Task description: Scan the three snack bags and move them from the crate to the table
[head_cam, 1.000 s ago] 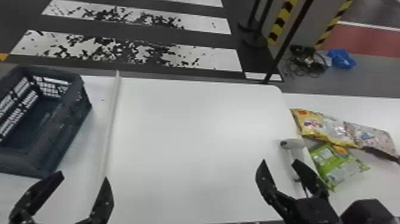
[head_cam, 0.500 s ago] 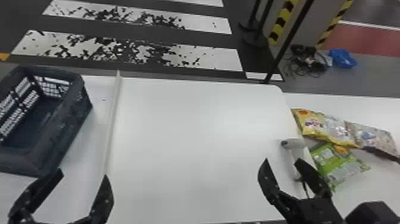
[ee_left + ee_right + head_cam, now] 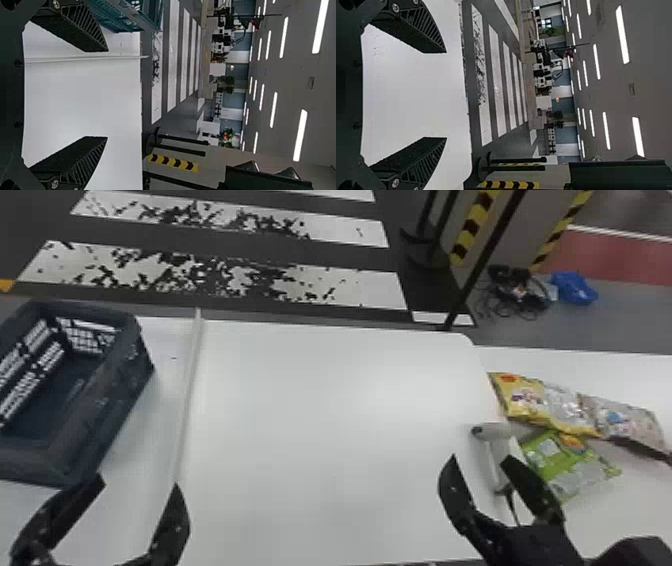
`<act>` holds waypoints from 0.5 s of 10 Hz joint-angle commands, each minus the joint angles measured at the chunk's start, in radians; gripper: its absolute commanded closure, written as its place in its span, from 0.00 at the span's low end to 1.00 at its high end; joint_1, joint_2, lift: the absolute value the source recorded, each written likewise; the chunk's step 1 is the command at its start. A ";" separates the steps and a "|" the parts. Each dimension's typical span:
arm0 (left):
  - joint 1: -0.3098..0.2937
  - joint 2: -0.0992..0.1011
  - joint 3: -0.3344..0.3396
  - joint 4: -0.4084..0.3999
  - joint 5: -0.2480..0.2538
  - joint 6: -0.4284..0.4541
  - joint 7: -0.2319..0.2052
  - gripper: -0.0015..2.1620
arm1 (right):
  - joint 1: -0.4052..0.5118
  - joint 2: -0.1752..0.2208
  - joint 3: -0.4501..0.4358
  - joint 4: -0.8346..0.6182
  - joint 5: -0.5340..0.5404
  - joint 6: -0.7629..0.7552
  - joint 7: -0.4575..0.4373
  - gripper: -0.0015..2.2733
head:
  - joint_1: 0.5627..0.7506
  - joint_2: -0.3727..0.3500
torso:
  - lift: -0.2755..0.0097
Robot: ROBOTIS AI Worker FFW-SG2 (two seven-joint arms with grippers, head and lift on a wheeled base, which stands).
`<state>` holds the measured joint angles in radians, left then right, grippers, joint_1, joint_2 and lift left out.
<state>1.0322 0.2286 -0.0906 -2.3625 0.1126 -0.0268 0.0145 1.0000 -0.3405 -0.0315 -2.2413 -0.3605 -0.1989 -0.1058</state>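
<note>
Apparently the carrying is done. At far left sits the crate (image 3: 117,402), with the left hand (image 3: 138,484) spread and holding nothing near its close corner. Rightward across the tabletop (image 3: 320,415), the right hand (image 3: 480,459) is likewise spread, near the scanner (image 3: 496,432). Beyond the scanner lie the yellow bag (image 3: 530,402), the green bag (image 3: 570,467) and the pale bag (image 3: 622,422). Whether each was scanned, I cannot tell; if so, both hands need only withdraw without nudging anything.
</note>
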 commanded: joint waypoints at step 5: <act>0.003 0.002 -0.003 -0.014 -0.001 -0.001 -0.007 0.04 | 0.002 -0.002 0.002 0.002 0.006 -0.016 0.000 0.05 | 0.70 0.25 | 0.75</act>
<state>1.0355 0.2301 -0.0940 -2.3753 0.1120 -0.0283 0.0076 1.0017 -0.3417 -0.0291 -2.2396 -0.3545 -0.2144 -0.1058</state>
